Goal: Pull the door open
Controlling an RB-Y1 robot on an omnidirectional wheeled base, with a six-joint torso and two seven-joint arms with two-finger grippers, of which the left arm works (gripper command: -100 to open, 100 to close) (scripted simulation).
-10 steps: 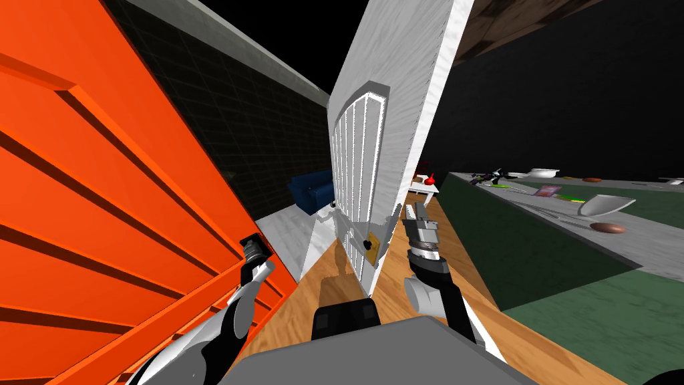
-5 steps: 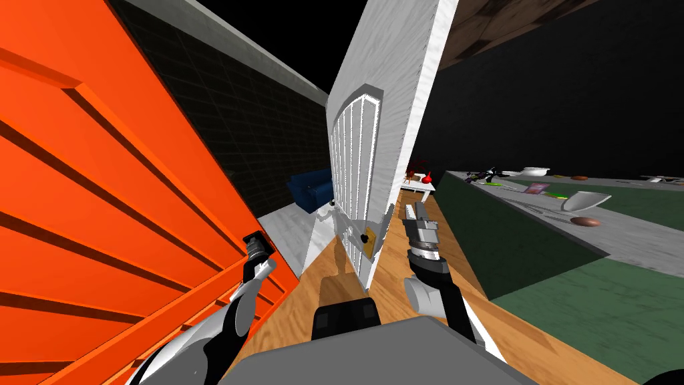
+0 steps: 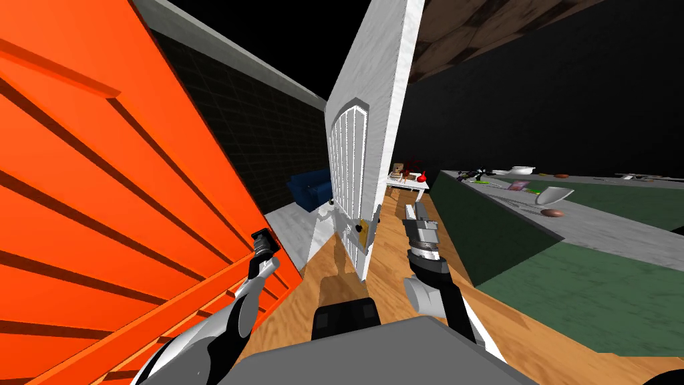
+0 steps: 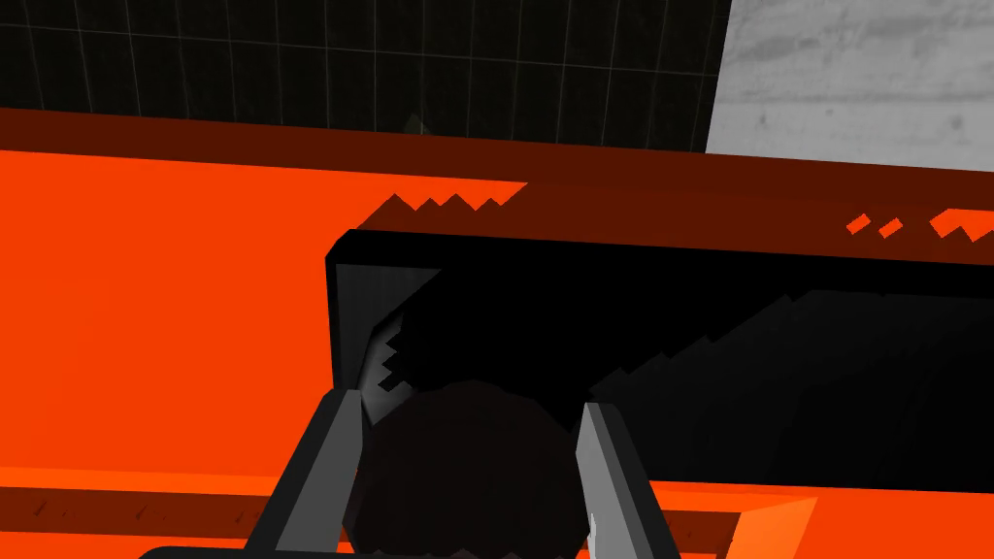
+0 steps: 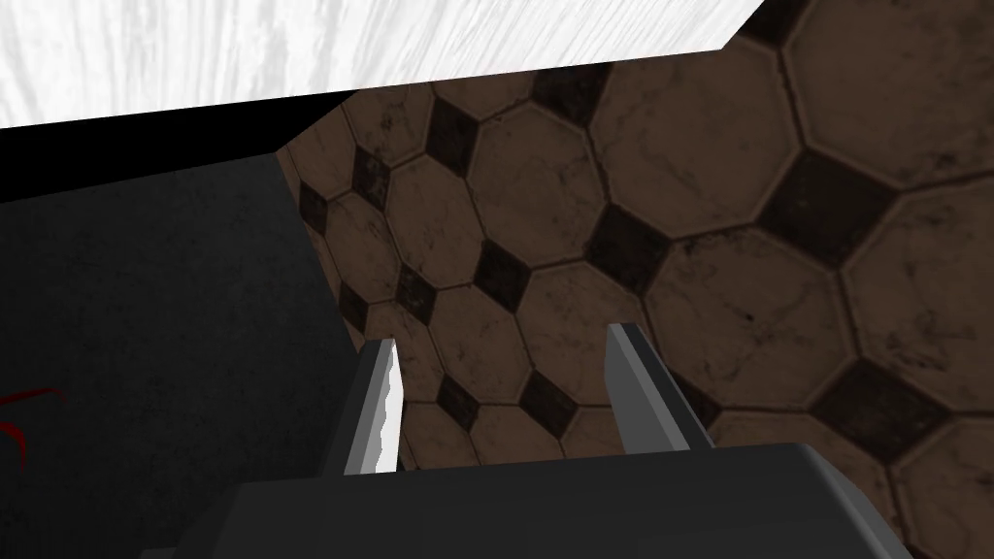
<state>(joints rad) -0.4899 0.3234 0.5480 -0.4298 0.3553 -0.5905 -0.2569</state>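
The orange door (image 3: pixel 100 200) fills the robot's left side, its slatted face running away at a slant, and the left arm reaches up to it near its far edge. There the left claw (image 3: pixel 262 238) is at the door's handle. In the left wrist view the left claw (image 4: pixel 466 403) has its two fingers (image 4: pixel 325 466) closed against the sides of a dark round knob (image 4: pixel 456 485), which fills the gap between them. Just past the knob sits a black backplate (image 4: pixel 679 330) set into the orange door (image 4: pixel 146 311). A white door (image 3: pixel 364 134) stands ajar straight ahead on the wooden floor (image 3: pixel 394 287), seen almost edge-on, with a small dark knob (image 3: pixel 359 228) low on its face. The right claw (image 3: pixel 413 212) hangs just beside that white door's edge without touching it. In the right wrist view the right claw (image 5: pixel 503 338) has its fingers spread apart with nothing between them. Off to the right runs a long grey-topped counter (image 3: pixel 588 227) with green sides, carrying small things too far off to tell apart. A blue sofa (image 3: pixel 310 189) sits beyond the white door.
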